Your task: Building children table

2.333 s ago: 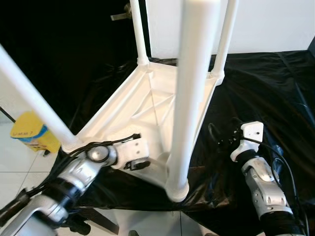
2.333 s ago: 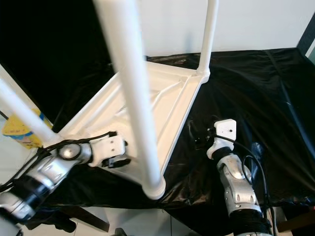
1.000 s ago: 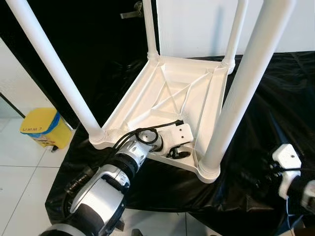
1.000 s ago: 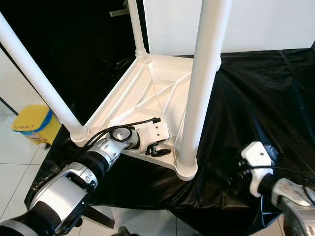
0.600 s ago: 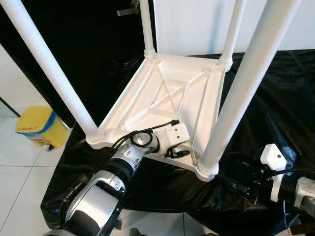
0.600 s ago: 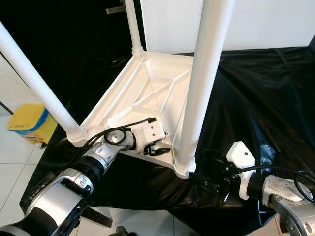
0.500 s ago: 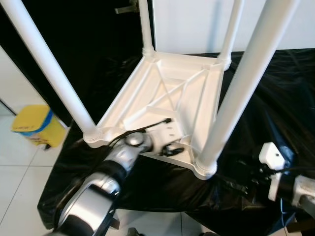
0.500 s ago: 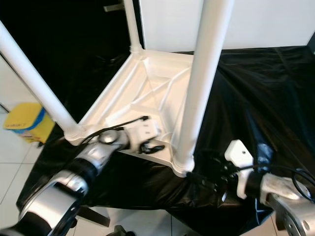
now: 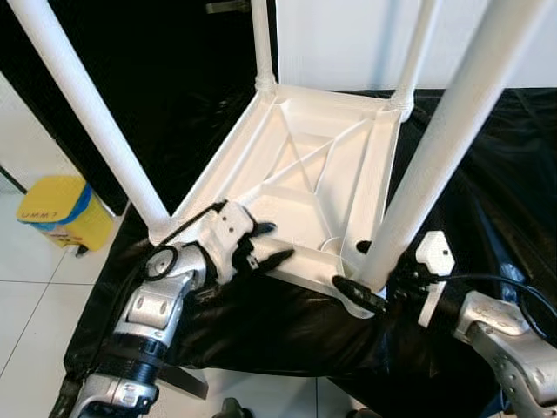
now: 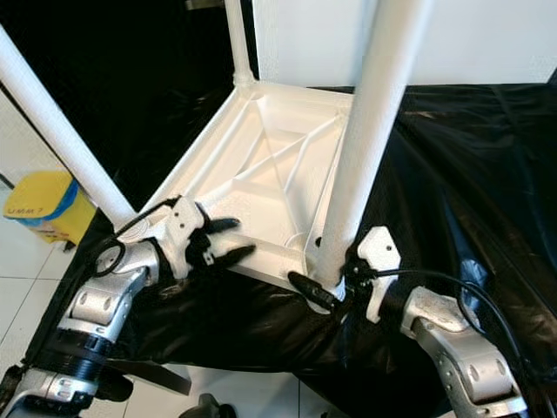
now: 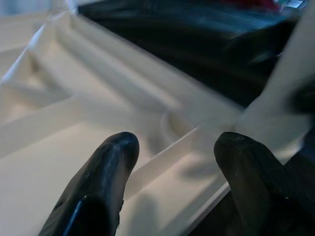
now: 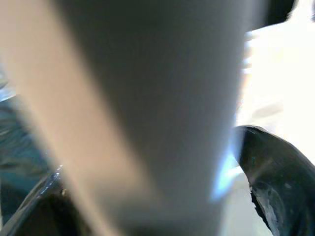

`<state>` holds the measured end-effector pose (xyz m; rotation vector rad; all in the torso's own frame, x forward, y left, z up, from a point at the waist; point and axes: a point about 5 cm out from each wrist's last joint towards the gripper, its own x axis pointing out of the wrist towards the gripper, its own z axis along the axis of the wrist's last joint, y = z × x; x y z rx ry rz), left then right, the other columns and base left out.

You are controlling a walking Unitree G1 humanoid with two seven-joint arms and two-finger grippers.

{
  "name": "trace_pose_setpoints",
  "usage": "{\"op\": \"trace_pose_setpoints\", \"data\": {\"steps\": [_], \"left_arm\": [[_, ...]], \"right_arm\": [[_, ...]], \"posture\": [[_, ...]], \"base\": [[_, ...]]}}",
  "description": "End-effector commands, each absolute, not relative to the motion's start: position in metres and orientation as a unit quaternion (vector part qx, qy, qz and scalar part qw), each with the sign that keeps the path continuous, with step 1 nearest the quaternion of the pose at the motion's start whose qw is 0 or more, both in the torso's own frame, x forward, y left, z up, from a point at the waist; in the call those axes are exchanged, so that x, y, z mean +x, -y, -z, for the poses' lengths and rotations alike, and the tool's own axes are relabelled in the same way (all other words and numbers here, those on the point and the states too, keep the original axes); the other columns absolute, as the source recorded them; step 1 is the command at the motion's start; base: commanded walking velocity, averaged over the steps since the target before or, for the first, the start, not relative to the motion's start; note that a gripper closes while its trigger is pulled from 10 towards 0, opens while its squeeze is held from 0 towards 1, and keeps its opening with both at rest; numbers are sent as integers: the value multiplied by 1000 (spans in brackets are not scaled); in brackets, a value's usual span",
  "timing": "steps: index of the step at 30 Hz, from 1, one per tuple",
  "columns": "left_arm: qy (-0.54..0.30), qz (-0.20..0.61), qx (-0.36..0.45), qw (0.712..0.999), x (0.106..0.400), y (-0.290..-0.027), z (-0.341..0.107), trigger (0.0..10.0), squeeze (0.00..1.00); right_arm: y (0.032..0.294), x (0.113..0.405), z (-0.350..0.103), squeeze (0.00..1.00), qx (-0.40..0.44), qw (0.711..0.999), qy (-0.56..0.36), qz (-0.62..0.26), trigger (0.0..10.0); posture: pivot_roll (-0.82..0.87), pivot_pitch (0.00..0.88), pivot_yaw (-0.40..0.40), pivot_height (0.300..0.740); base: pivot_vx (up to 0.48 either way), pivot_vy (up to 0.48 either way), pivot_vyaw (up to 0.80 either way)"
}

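We saw the white plastic children's table [image 9: 313, 174] upside down on a glossy, crinkled black sheet [image 9: 487, 174], its ribbed underside up and round legs rising. The left claw [image 9: 265, 244] stood wide over the near rim. The right claw [image 10: 326, 283] straddled the near leg [image 9: 426, 174] at its base. Beyond the left claw stood a yellow bin [image 9: 61, 213], contents not visible.

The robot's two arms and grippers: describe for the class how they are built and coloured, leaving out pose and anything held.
Both arms are silver metal segments with black ringed joints and loose black cables. The left gripper has a white block at the wrist and two long, rounded, glossy black fingers. The right gripper has the same white block and black fingers.
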<state>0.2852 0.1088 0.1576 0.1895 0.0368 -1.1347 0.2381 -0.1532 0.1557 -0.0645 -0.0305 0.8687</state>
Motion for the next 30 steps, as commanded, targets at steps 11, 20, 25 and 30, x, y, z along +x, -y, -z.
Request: {"op": "trace_pose_setpoints", "data": {"steps": [11, 20, 25, 30], "left_arm": [[-32, 556, 68, 828, 276, -108, -162, 10000, 0], [-43, 567, 55, 821, 269, -104, -166, 10000, 0], [-34, 599, 34, 799, 260, -91, -171, 10000, 0], [-35, 608, 25, 793, 257, -82, -170, 10000, 0]], "right_arm": [[200, 260, -150, 0, -57, 950, 24, -306, 10000], [226, 264, -148, 0, -75, 967, 27, -244, 10000], [211, 263, -142, 0, -67, 958, 22, -278, 10000], [201, 264, -135, 0, -61, 952, 20, -299, 1294]], "posture": [[-114, 27, 32, 740], [-129, 20, 40, 740], [-135, 7, 47, 740], [-135, 1, 47, 740]], "base": [[0, 0, 0], [0, 0, 0], [0, 0, 0], [0, 0, 0]]}}
